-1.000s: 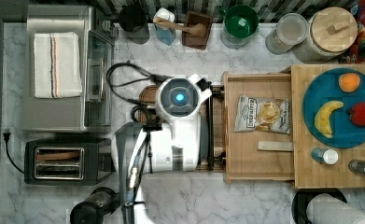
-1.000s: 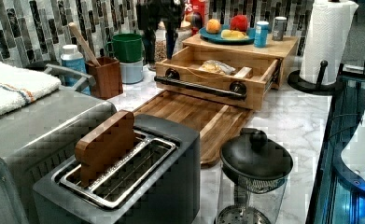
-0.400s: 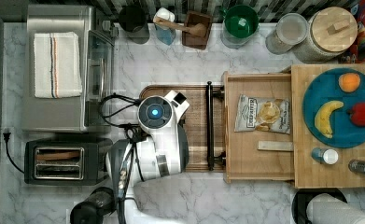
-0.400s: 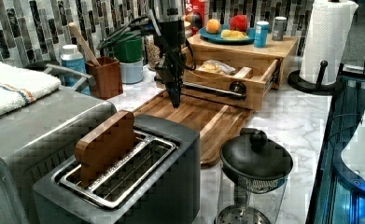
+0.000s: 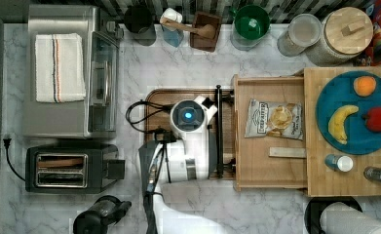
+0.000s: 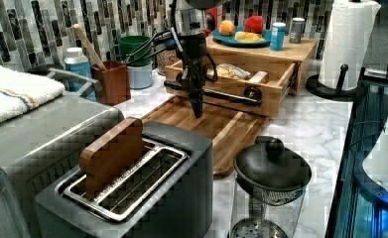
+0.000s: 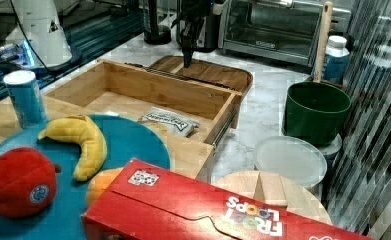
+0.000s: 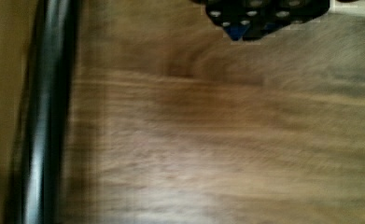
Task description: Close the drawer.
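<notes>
The drawer (image 5: pixel 256 163) stands pulled out from under the pale slab, a light-wood box with a chip bag (image 5: pixel 275 119) and a small wooden strip inside. Its black bar handle (image 5: pixel 219 131) runs along the front, also seen in the left view (image 6: pixel 221 94) and close up in the wrist view (image 8: pixel 45 116). My gripper (image 6: pixel 197 110) points straight down, shut with nothing in it, just above the dark wooden tray (image 6: pixel 226 126), a short way in front of the handle. In the right view the gripper (image 7: pixel 187 60) hangs beyond the drawer's front wall (image 7: pixel 148 90).
A toaster (image 5: pixel 71 168) and a toaster oven (image 5: pixel 68 78) stand at the top view's left. Jars, a green pot (image 5: pixel 250 24) and a utensil holder line the back. A blue plate (image 5: pixel 356 114) of fruit sits on the slab; a paper-towel roll (image 6: pixel 348 44) is beside it.
My gripper has come down over the dark tray, swung away to the top view's left, then moved back right toward the handle. The drawer has not moved.
</notes>
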Robot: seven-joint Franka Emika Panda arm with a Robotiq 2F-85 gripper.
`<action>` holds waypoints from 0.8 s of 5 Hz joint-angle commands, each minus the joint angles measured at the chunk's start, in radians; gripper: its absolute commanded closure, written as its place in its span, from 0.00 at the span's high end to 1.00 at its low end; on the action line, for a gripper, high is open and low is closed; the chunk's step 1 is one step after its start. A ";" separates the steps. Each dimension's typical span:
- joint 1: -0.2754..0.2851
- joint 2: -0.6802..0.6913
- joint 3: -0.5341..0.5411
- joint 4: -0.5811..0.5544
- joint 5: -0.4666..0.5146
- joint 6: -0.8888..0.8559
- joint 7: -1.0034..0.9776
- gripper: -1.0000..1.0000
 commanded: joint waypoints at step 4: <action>-0.239 -0.029 -0.132 0.060 -0.013 0.042 -0.441 0.00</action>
